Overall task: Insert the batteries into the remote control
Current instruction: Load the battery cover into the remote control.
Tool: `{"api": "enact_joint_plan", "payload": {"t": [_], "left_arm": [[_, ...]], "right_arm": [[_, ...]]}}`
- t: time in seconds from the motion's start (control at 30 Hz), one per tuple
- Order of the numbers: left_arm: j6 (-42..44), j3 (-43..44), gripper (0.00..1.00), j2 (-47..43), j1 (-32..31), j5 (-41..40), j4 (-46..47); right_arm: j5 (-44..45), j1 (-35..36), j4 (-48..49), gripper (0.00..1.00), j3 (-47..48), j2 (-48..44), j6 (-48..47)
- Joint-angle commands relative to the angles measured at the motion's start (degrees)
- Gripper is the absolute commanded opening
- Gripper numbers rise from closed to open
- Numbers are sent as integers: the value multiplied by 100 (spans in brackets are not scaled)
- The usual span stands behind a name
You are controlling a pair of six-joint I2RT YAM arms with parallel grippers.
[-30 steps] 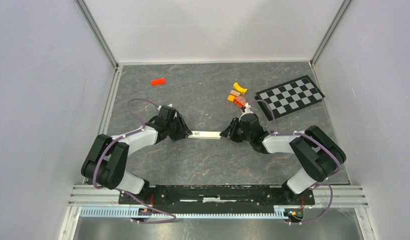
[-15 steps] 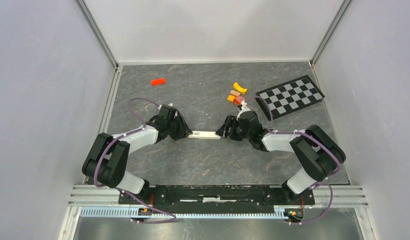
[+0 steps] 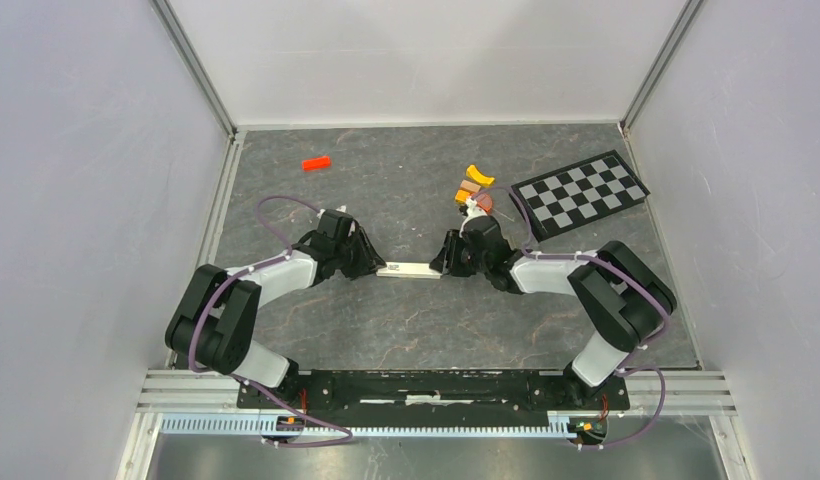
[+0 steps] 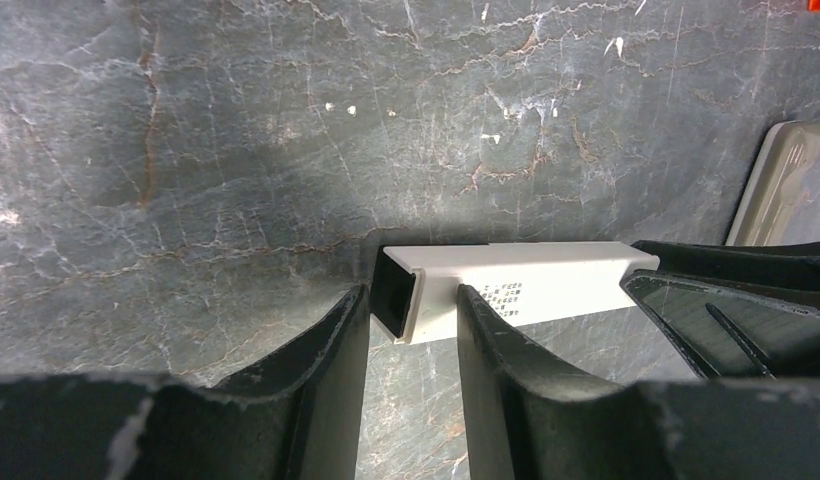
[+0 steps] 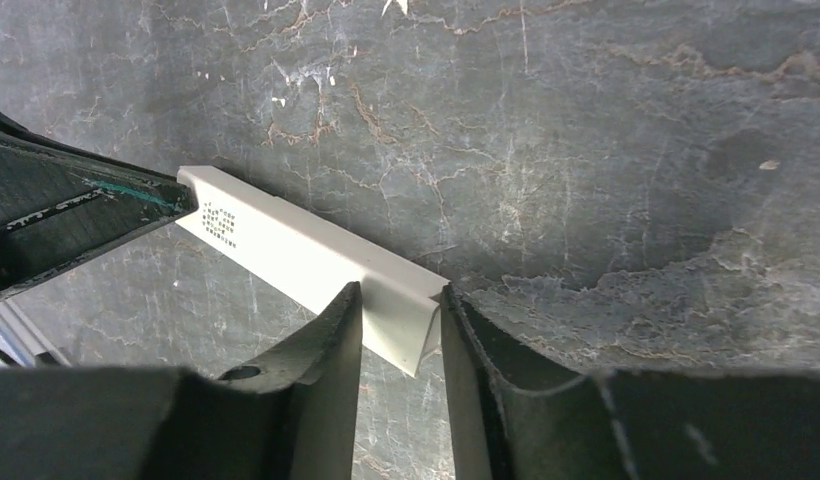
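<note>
A plain white bar with a black end and a small printed label lies mid-table between both arms. My left gripper is shut on its black end. My right gripper is shut on the opposite end of the bar, one finger on each side. In the top view the left gripper and right gripper face each other along the bar. A tan slab with a rounded corner shows at the left wrist view's edge; I cannot tell if it is the remote control. The batteries are out of view.
An orange block lies far left. A yellow block and small orange and tan blocks sit just behind the right gripper. A checkerboard card lies at the back right. Walls enclose three sides.
The right gripper has turned a little, its fingers now clamped on the bar's end. The left gripper has stayed on the black end.
</note>
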Motion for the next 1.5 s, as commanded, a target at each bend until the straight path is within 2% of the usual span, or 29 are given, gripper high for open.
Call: {"api": "enact_joint_plan", "payload": {"t": [0.0, 0.1, 0.23, 0.37, 0.8, 1.13, 1.47], "left_arm": [[184, -269, 42, 255, 2, -310, -476], [199, -296, 40, 235, 2, -285, -444], [193, -324, 37, 216, 3, -260, -401], [193, -331, 34, 220, 2, -238, -376], [191, -385, 25, 257, 8, -142, -269], [206, -448, 22, 280, 3, -38, -187], [-200, -867, 12, 403, 2, 403, 517]], "right_arm": [[438, 41, -882, 32, -141, -22, -412], [563, 43, -959, 32, -186, -105, -457], [666, 38, -1161, 48, -125, -272, -442], [904, 60, -1343, 52, -90, -406, -466], [651, 236, -1320, 30, 14, -316, -373], [286, 314, -1160, 7, -10, -31, -48], [148, 633, -845, 3, -122, 250, 576]]}}
